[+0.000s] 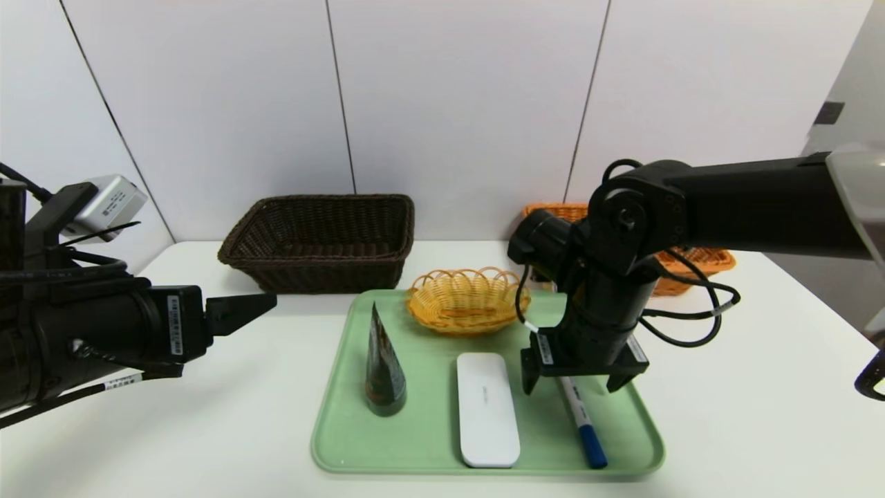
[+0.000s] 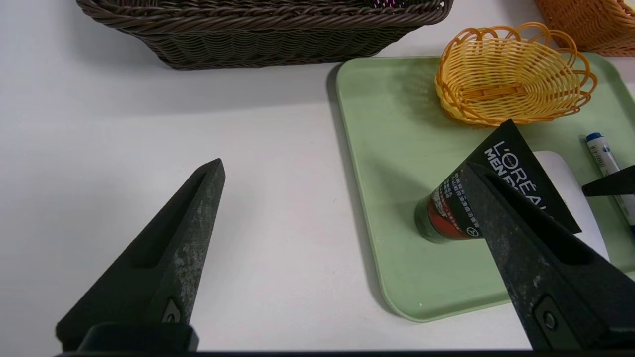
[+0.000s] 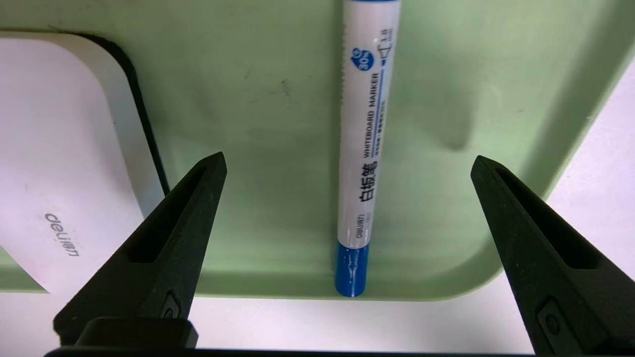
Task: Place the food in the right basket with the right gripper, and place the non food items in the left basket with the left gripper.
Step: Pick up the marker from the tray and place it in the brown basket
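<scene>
The food is out of view. On the green tray (image 1: 346, 429) stand a dark cone-shaped packet (image 1: 384, 366) (image 2: 461, 208), a flat white case (image 1: 486, 408) (image 3: 54, 148) and a white marker with a blue cap (image 1: 584, 422) (image 3: 364, 148). My right gripper (image 1: 572, 387) (image 3: 348, 159) hangs open over the marker, one finger on each side and neither touching it. My left gripper (image 1: 266, 301) (image 2: 342, 168) is open above the table, left of the tray, and holds nothing. The dark brown left basket (image 1: 321, 238) (image 2: 258, 29) and the orange right basket (image 1: 705, 261) sit at the back.
A small yellow scalloped basket (image 1: 467, 301) (image 2: 511, 74) stands on the far part of the tray. My right arm hides much of the orange basket. A white wall rises right behind the table.
</scene>
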`<act>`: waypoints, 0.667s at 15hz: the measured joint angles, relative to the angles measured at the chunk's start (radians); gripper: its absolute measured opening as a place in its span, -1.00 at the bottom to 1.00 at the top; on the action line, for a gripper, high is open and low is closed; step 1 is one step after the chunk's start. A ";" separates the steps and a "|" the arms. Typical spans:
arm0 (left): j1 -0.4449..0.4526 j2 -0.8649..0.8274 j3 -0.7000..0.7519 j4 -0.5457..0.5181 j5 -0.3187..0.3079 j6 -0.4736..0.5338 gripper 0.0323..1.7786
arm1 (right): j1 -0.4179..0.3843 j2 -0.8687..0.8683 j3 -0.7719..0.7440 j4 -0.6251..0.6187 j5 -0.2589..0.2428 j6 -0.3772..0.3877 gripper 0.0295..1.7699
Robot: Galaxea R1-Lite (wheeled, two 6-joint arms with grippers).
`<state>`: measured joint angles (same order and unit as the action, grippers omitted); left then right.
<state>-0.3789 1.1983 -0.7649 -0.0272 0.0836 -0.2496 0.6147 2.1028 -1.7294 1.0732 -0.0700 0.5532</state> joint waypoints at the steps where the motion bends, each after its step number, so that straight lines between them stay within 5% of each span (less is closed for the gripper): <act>1: 0.000 0.000 0.001 0.000 0.000 0.000 0.90 | 0.000 0.005 -0.001 0.000 0.000 0.000 0.92; 10: 0.000 0.016 -0.003 -0.004 0.000 0.000 0.90 | 0.001 0.032 -0.006 -0.008 0.000 -0.001 0.92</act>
<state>-0.3789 1.2140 -0.7683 -0.0313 0.0836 -0.2500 0.6157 2.1345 -1.7351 1.0655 -0.0696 0.5521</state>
